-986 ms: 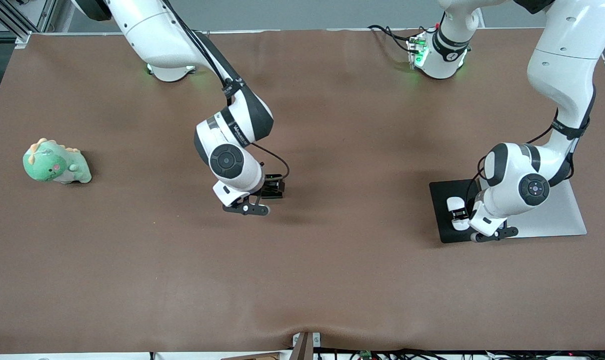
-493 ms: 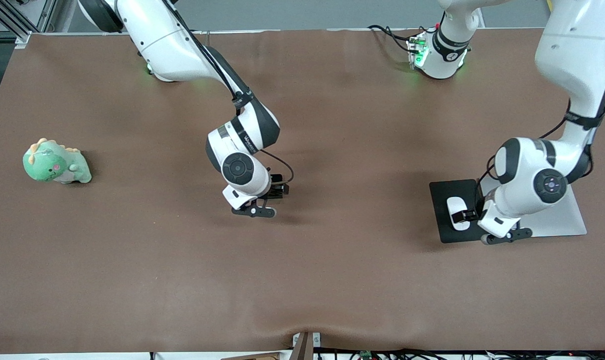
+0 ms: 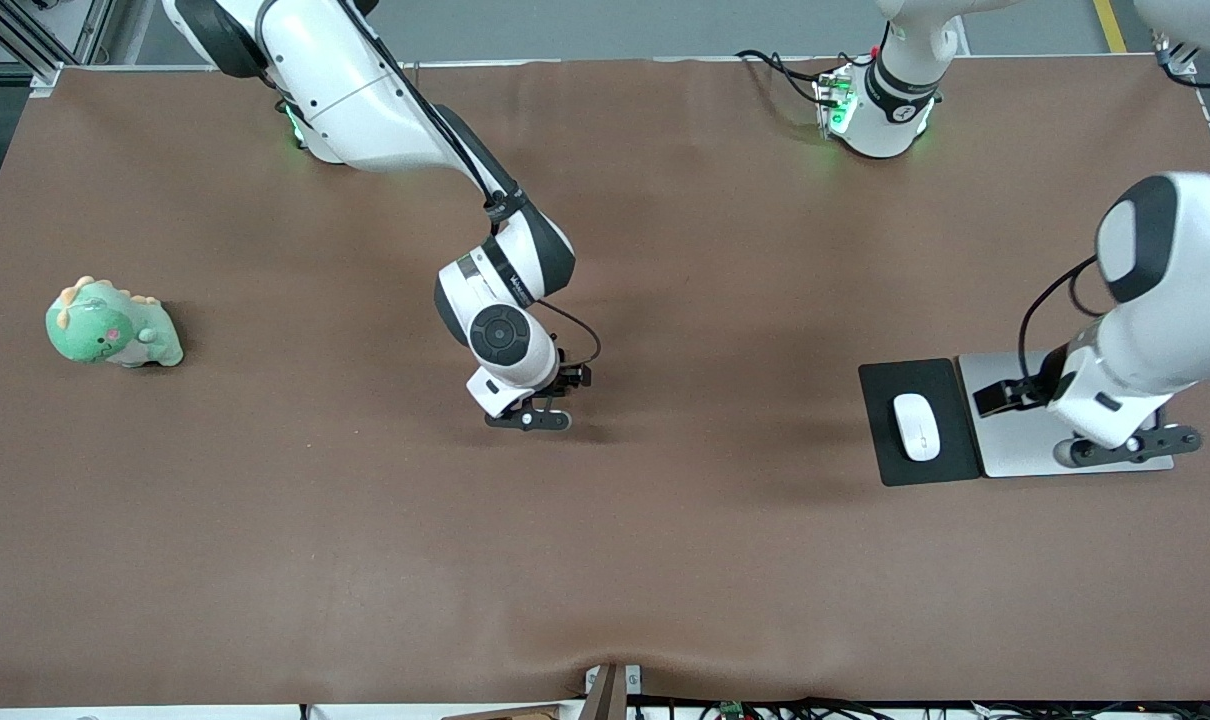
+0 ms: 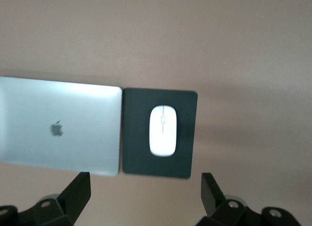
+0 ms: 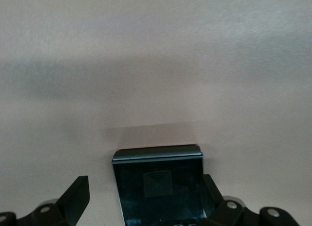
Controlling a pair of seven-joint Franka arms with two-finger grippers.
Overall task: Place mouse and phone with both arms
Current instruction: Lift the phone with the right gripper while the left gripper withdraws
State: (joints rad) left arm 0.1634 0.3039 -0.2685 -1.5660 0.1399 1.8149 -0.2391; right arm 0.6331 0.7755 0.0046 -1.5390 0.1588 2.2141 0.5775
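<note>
The white mouse (image 3: 916,427) lies on the black mouse pad (image 3: 885,395); the left wrist view shows it too (image 4: 162,131). My left gripper (image 3: 997,396) is open and empty, up in the air above the mouse pad. The black phone (image 5: 158,187) lies between the fingers of my right gripper (image 5: 145,199), which is open low over the middle of the table. The phone is close against one finger (image 5: 210,189), with a gap to the other (image 5: 78,196). In the front view the right gripper (image 3: 565,383) hides most of the phone.
A green dinosaur plush (image 3: 112,325) sits toward the right arm's end of the table. The closed laptop (image 4: 58,128) lies edge to edge with the mouse pad (image 4: 134,138), toward the left arm's end.
My left gripper let go of the mouse and rose almost straight up. My right gripper shifted a little toward the left arm's end.
</note>
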